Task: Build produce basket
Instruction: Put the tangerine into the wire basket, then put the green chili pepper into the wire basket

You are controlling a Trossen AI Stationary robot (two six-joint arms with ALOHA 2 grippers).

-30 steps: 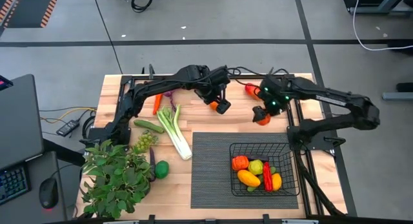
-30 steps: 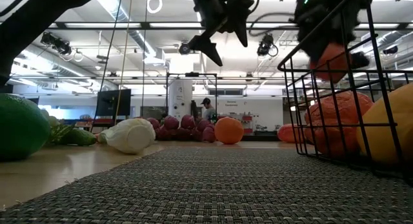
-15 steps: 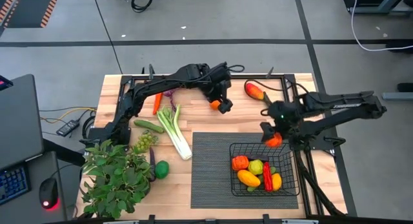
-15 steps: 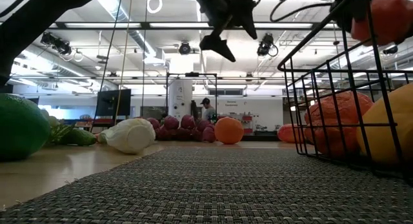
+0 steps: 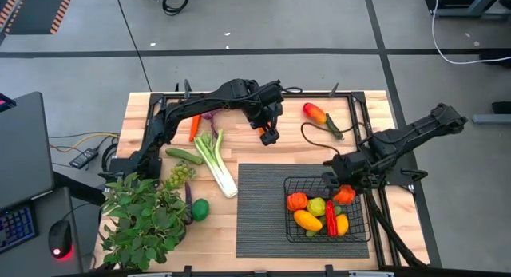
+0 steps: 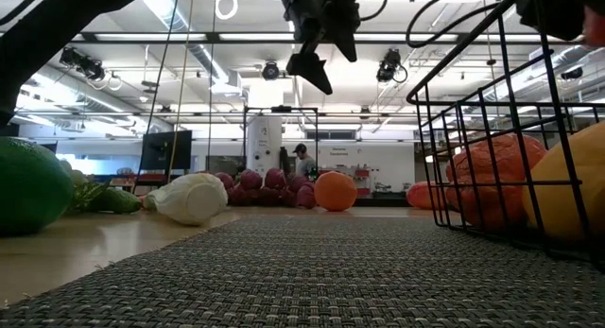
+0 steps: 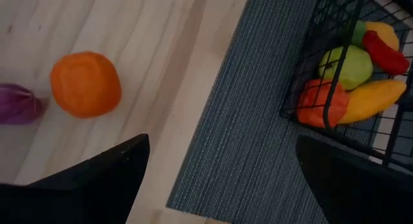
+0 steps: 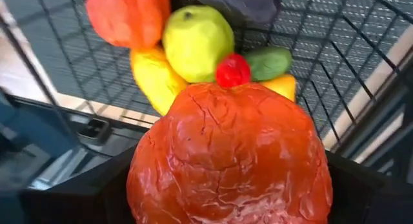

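- My right tool grasps a crinkled red-orange fruit above the far right corner of the basket, which stands on the dark mat at the right of the worktop.
- Risk one: the fruit hangs close to the far rim, so a release from here could land it on the wire and send it rolling off onto the mat.
- Risk two: the basket already holds an orange pepper, a green apple and yellow pieces; a drop from height may bounce off that pile or knock one out.
- Risk three: lowering further could catch my tool on the mesh and drag the light basket.
- My left tool hangs released over the far middle of the worktop, near an orange; the leek, grapes and lime lie unpacked at left.
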